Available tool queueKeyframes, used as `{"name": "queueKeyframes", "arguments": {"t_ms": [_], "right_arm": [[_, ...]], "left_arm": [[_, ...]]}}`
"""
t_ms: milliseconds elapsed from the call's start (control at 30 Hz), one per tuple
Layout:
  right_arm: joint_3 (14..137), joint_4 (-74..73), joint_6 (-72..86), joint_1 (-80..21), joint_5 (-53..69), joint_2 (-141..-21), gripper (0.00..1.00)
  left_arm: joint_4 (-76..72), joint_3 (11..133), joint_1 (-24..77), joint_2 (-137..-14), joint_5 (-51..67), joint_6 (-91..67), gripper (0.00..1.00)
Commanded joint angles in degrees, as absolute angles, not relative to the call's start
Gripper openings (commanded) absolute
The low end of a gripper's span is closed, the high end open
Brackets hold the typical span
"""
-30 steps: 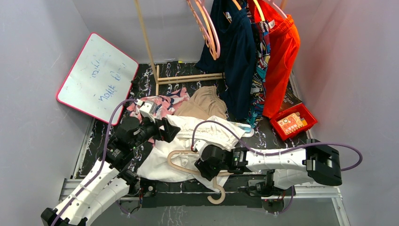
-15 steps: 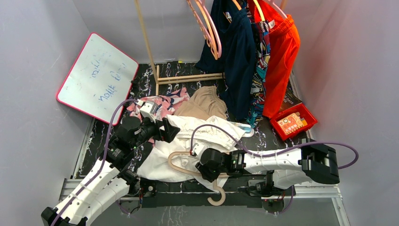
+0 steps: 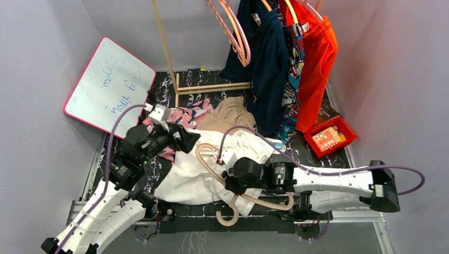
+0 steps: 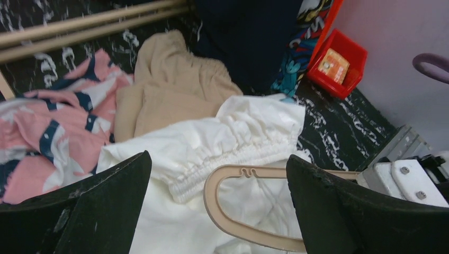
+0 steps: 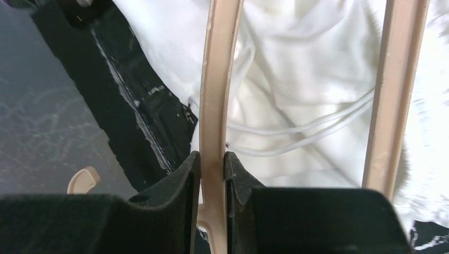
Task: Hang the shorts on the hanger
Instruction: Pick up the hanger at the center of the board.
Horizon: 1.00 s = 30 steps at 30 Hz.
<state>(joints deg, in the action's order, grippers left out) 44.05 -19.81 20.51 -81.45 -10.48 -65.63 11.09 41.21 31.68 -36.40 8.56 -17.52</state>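
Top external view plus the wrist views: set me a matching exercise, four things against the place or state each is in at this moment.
Things:
1. hanger
2. shorts
3. left end effector
4. whiteboard

Places or states:
A. propped by the left wall
B. open, hovering over white fabric
C. pinched by one arm in the right end effector
D. lying crumpled, partly under beige plastic

Pairs: 1-C, 2-D, 3-B, 4-A
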Motion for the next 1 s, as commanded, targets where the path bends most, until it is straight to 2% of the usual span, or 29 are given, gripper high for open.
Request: {"name": "queueKeyframes", "arguments": {"t_ms": [0, 300, 500, 700, 967], "right_arm": [[49.79, -23.87, 19.40, -81.46, -15.32, -59.03, 0.11], [55.83, -25.69, 20.11, -81.30, -21.07, -48.65, 0.09], [57.08, -20.07, 20.22, -81.29, -16.22, -41.94, 0.09], [59.27, -18.89, 21.09, -81.29, -10.27, -38.76, 0.08], [61.63, -22.22, 23.24, -81.29, -5.27, -38.95, 0.07]], "left_arm": [[8.19, 48.60, 31.76, -34.35, 10.85, -12.67, 0.98], [7.63, 53.71, 31.82, -28.74, 19.18, -3.09, 0.98], [3.84, 52.44, 31.82, -24.98, 27.34, 2.88, 0.98], [3.15, 53.26, 31.82, -28.08, 41.03, 21.12, 0.98], [2.99, 59.95, 31.83, -38.04, 46.74, 37.81, 0.98]]}}
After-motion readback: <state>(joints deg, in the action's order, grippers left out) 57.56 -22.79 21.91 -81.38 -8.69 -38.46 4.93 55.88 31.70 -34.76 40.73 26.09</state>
